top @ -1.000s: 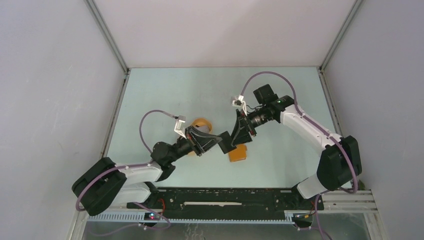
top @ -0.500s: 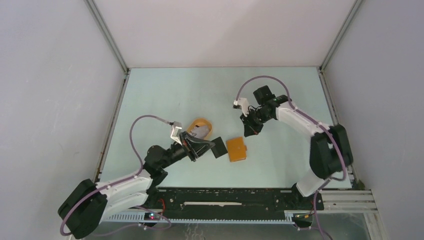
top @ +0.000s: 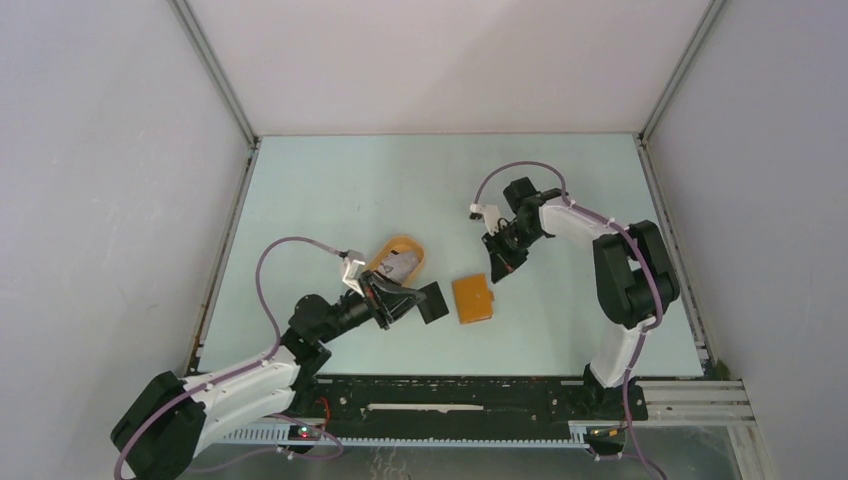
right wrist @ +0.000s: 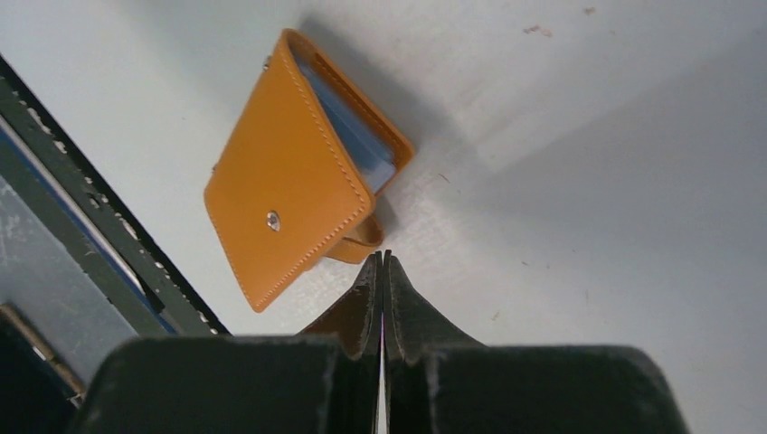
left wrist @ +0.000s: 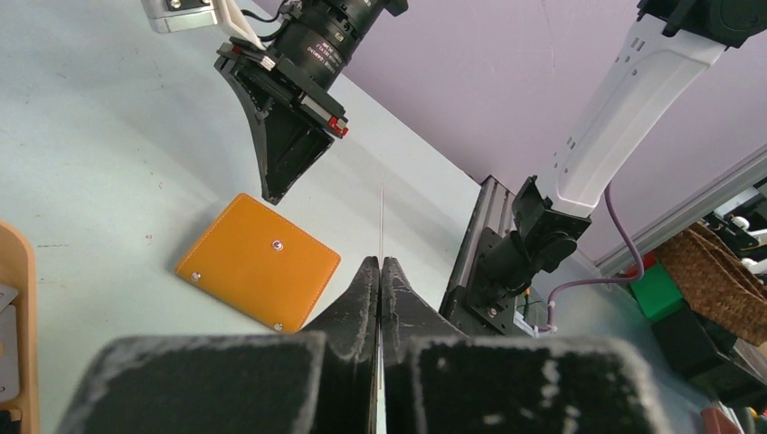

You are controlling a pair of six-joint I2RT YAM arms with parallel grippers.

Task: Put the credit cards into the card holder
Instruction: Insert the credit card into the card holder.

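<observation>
The card holder (top: 473, 298), a flat orange wallet, lies folded on the table; blue lining shows at its open edge (right wrist: 289, 190). My left gripper (top: 438, 301) sits just left of it, shut on a thin credit card (left wrist: 382, 217) that I see edge-on sticking out past the fingertips. My right gripper (top: 497, 268) hovers just beyond the wallet's far right corner, shut with nothing in it (right wrist: 383, 256). Pale credit cards (top: 398, 266) lie in the oval tray.
The oval orange tray (top: 408, 243) stands left of the wallet, behind my left wrist. The black rail (top: 450, 395) runs along the near table edge. Grey walls enclose the table on three sides.
Both grippers have drawn apart: the left toward the near left, the right to the right and down. The right gripper has shut. The wallet now lies uncovered.
</observation>
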